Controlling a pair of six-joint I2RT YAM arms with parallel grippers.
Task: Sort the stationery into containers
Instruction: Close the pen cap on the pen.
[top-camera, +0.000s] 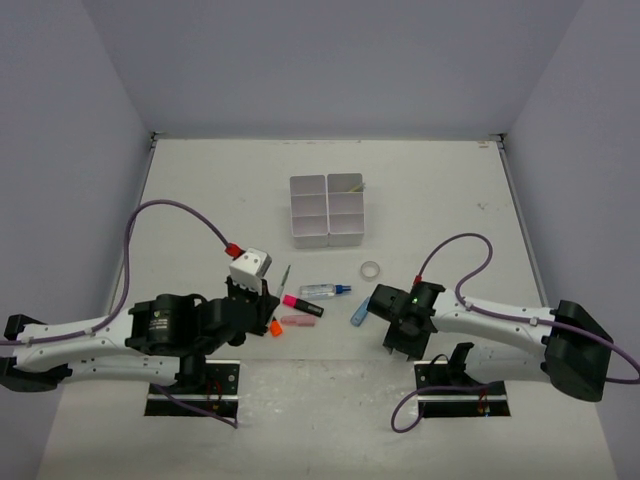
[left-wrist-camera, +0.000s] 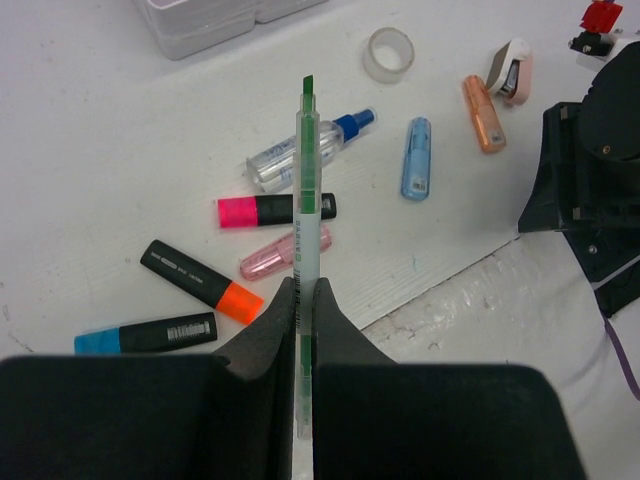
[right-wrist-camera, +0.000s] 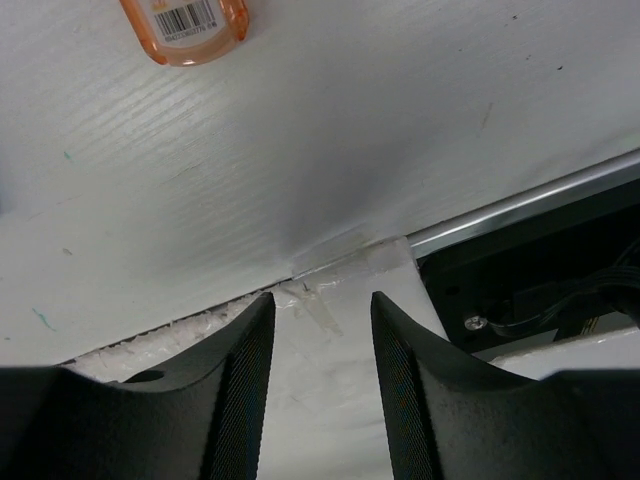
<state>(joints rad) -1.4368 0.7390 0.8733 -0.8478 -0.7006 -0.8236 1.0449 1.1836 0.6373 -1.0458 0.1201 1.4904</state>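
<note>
Two jaws of the left gripper (left-wrist-camera: 306, 292) are pressed tight on a thin pen (left-wrist-camera: 307, 180) with a clear barrel and a green tip. The barrel runs straight out from between the pads, and in the wrist view it crosses in front of the pink-ended highlighter (left-wrist-camera: 275, 210) and the blue-capped bottle (left-wrist-camera: 310, 150). Just beside these on the table (left-wrist-camera: 100, 150) lie a pink translucent piece, an orange-ended highlighter (left-wrist-camera: 200, 280) and a blue-ended highlighter (left-wrist-camera: 145, 333). Further out are a blue translucent piece (left-wrist-camera: 417, 158), an orange translucent piece (left-wrist-camera: 483, 100) and the tape ring (left-wrist-camera: 388, 54). The right gripper (right-wrist-camera: 322, 320) stands with its jaws apart and nothing between them, low over the near edge of the table, with only the orange piece showing ahead of it. The white organiser tray (top-camera: 327, 210) sits well apart from both arms, toward the far middle of the table. Something thin shows in its far right compartment, too small to identify.
</note>
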